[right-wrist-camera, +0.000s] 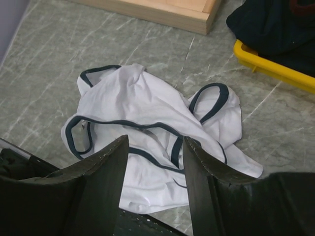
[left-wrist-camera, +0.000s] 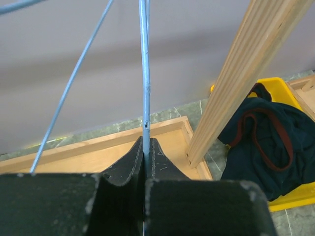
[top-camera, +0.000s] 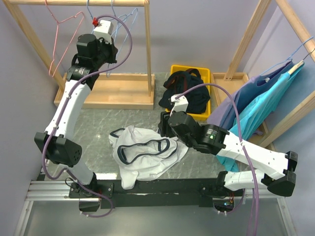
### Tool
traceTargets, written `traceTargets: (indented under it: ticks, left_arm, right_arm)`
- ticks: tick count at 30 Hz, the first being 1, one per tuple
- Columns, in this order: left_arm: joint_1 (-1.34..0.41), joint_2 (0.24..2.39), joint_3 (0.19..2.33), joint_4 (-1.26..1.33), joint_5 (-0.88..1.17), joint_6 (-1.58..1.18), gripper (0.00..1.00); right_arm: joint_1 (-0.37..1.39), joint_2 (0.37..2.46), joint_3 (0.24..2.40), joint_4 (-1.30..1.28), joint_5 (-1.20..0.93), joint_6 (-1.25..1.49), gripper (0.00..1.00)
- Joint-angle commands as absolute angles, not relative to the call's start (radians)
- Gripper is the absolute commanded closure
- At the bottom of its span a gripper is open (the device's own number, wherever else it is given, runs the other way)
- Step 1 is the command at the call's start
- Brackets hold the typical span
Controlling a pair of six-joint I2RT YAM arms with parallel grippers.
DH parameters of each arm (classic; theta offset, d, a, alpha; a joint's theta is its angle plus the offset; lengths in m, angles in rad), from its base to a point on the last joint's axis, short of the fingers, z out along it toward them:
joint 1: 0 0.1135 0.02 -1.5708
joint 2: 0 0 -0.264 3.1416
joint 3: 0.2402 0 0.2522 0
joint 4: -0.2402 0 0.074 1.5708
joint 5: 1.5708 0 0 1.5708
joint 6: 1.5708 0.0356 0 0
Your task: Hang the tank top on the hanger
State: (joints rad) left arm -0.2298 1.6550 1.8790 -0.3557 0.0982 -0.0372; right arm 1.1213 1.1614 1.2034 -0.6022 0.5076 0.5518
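The tank top (top-camera: 142, 157) lies crumpled on the table near its front edge, white with navy trim (right-wrist-camera: 147, 98). My right gripper (top-camera: 165, 126) hovers over its right side, jaws open (right-wrist-camera: 155, 140), with nothing between the fingers. My left gripper (top-camera: 101, 24) is raised to the wooden rail at the back left. It is shut (left-wrist-camera: 146, 143) on the thin light-blue wire of the hanger (left-wrist-camera: 145, 73), which runs straight up from between the pads. Light-blue hangers (top-camera: 123, 22) hang from that rail.
A pink hanger (top-camera: 61, 39) hangs on the same wooden rack (top-camera: 148, 49); its base (top-camera: 118, 93) sits on the table. A yellow bin (top-camera: 205, 74) holds a dark navy garment (top-camera: 187, 91). Teal and purple shirts (top-camera: 261, 103) hang at the right.
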Motion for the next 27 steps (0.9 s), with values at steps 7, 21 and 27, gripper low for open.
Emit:
traceTargets:
  ticks: [7,21,27]
  left_arm:
    - [-0.236,1.519,1.859,-0.273,0.106,-0.057,0.99]
    - [-0.287,1.231,1.52,-0.354,0.141,-0.098,0.99]
    - [-0.426,1.005,1.269,-0.5,0.078,-0.087,0.99]
  right_arm:
    - [1.121,1.138,1.227,-0.555,0.586,0.515,0.41]
    - [1.121,1.138,1.17,-0.597,0.575,0.517,0.38]
    - [1.117,1.121,1.07,-0.578,0.568,0.54,0.38]
